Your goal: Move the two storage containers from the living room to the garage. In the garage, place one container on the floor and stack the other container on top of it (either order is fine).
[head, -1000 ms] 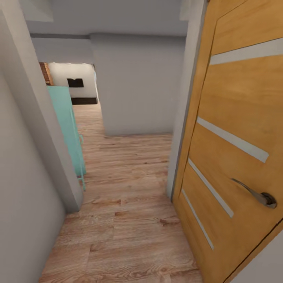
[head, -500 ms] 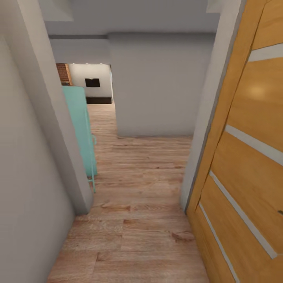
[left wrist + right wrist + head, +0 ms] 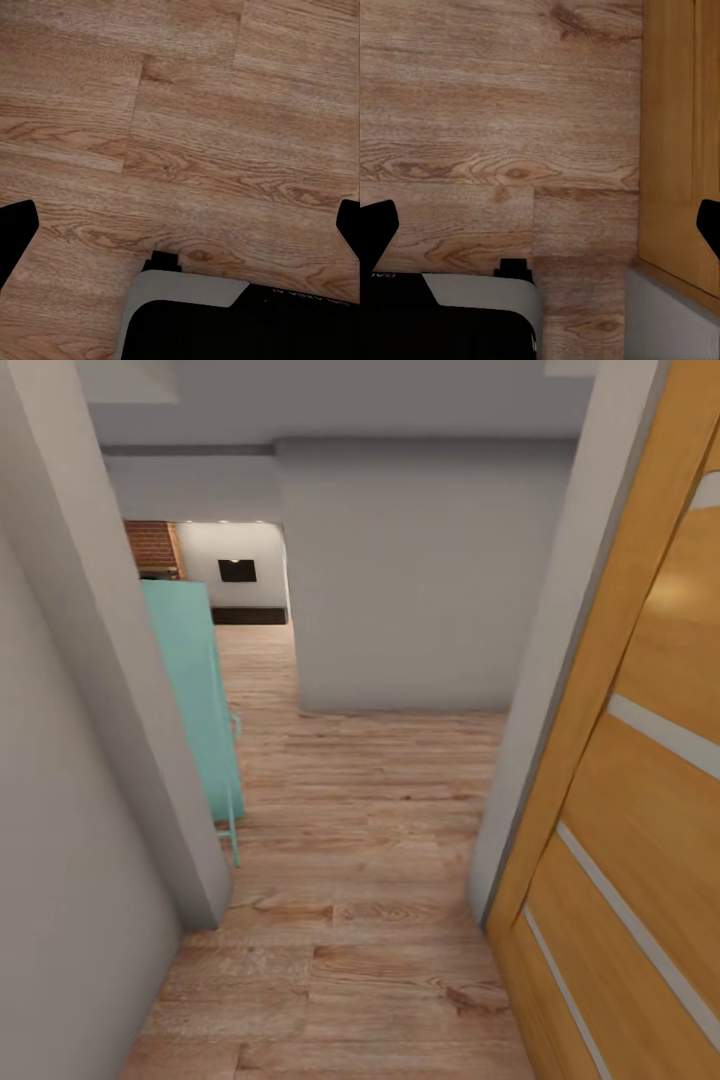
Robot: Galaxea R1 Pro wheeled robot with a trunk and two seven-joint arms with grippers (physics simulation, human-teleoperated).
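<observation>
Change: your view has slid forward, the door handle now out of frame.
Ahead: wood plank floor [image 3: 340,880], teal cabinet [image 3: 195,700], orange door [image 3: 640,790].
Left gripper [image 3: 180,225]: fingers spread, empty.
Right gripper [image 3: 540,225]: fingers spread, empty.

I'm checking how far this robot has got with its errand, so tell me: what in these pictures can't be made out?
- Far room, head view: too small; grey wall corner hides most of it.
- Teal cabinet, head view: left wall covers part.
- Wooden door, head view: cut off by the frame edge.
- Left gripper, right gripper, wrist views: fingertips at the frame edges, wide apart above plank floor.
</observation>
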